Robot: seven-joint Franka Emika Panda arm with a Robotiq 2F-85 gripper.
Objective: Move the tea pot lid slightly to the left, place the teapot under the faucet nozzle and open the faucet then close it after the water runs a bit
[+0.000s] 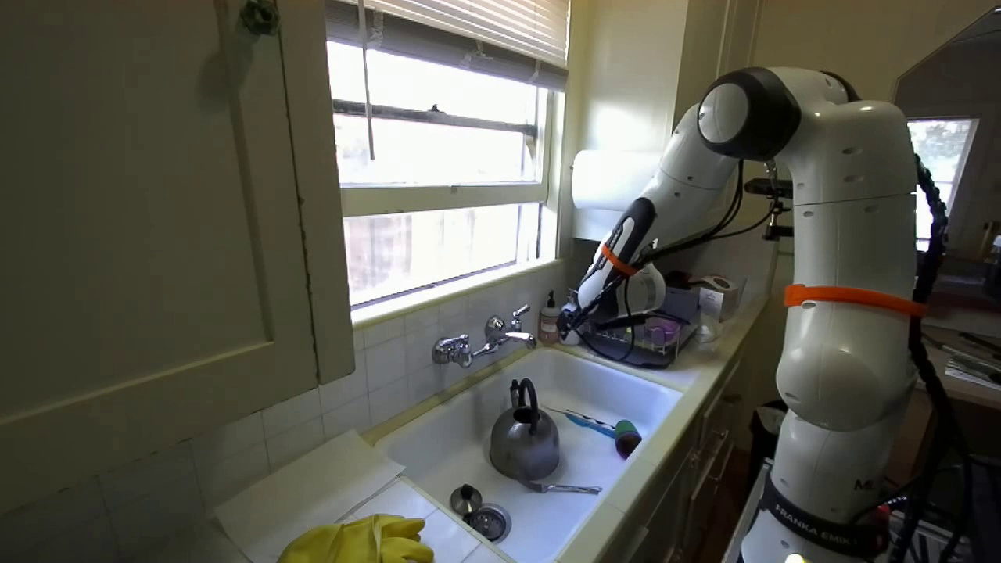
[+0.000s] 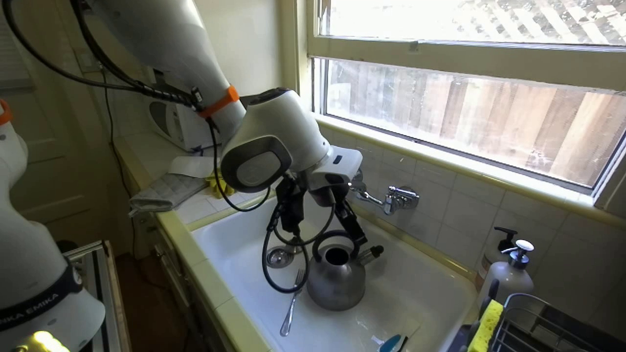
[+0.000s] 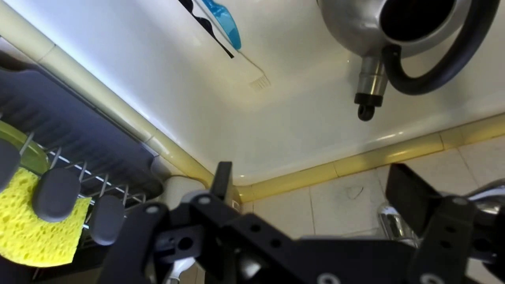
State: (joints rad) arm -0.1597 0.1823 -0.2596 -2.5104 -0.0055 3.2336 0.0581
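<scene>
I have the pincer (image 3: 309, 181) spread wide, its jaws far apart with nothing between them. It sits higher than the tea kettle (image 1: 525, 450) and well apart from it, toward the tiled wall (image 2: 464, 215), although in an exterior view one fingertip (image 2: 357, 233) shows across the kettle's handle (image 2: 337, 233). The kettle stands upright in the white sink (image 1: 610, 381), its top opening uncovered and its black-tipped spout (image 2: 369, 255) pointing at that wall. The small dark grey lid (image 1: 465, 498) lies near the kettle, on the sink floor beside the drain strainer (image 1: 489, 522). The chrome faucet (image 1: 495, 328) is mounted on the wall, higher than the kettle, and its short nozzle (image 1: 520, 337) reaches out over the sink; from here I can't tell whether the kettle sits squarely beneath it. A metal fork (image 2: 290, 313) lies with its tines just beside the kettle's base. On the side of the kettle away from the strainer I see a blue handle (image 3: 225, 21) in the sink, and farther from the kettle a dish rack (image 3: 71, 94) with a yellow sponge (image 3: 43, 232). The opposite way from the kettle, past the strainer, a yellow glove (image 1: 360, 539) rests on the tiled counter (image 1: 452, 533).
</scene>
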